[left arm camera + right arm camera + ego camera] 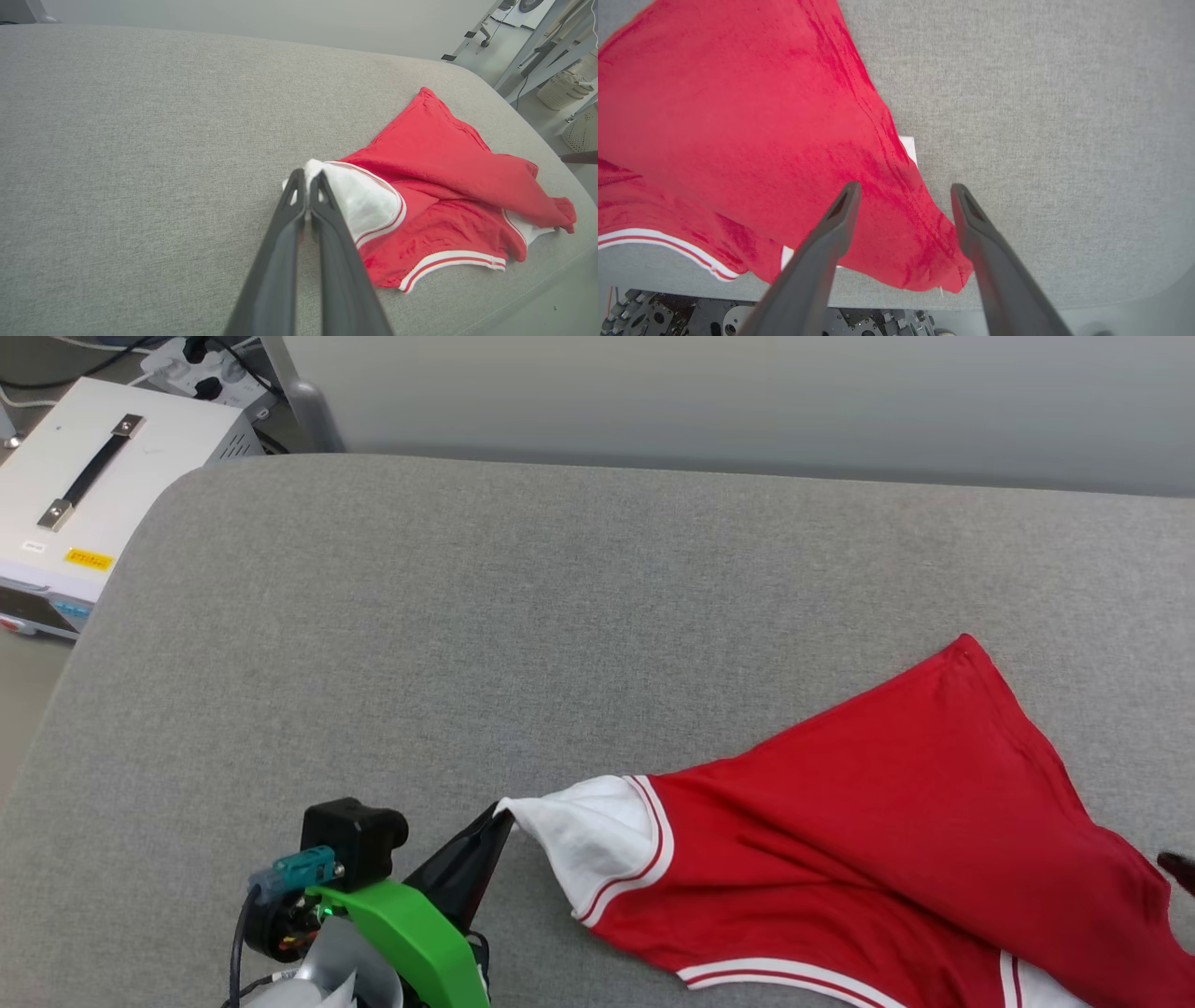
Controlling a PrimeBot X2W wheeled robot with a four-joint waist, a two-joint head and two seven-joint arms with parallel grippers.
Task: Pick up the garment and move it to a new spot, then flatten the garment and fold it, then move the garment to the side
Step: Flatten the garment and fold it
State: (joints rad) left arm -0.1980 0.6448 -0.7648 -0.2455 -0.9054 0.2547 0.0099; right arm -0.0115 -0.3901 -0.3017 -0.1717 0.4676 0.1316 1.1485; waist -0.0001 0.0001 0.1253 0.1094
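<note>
The garment (pixel 896 803) is a red T-shirt with white sleeves and striped trim, lying crumpled on the right half of the grey padded table (pixel 560 616). My left gripper (pixel 499 814) is shut on the tip of one white sleeve (pixel 597 835) and draws it out to the left. In the left wrist view the two fingers press together on that sleeve (pixel 359 200), with the rest of the garment (pixel 444 182) behind it. My right gripper (pixel 904 189) is open just above a red corner of the garment (pixel 738 130), near the table's front edge, with nothing held between its fingers.
A white equipment box (pixel 93 495) with a black handle stands on the floor beyond the table's far left corner, beside a power strip (pixel 201 369). Metal frames and woven baskets (pixel 560 88) stand past the table's right end. My base (pixel 738 317) shows below the front edge.
</note>
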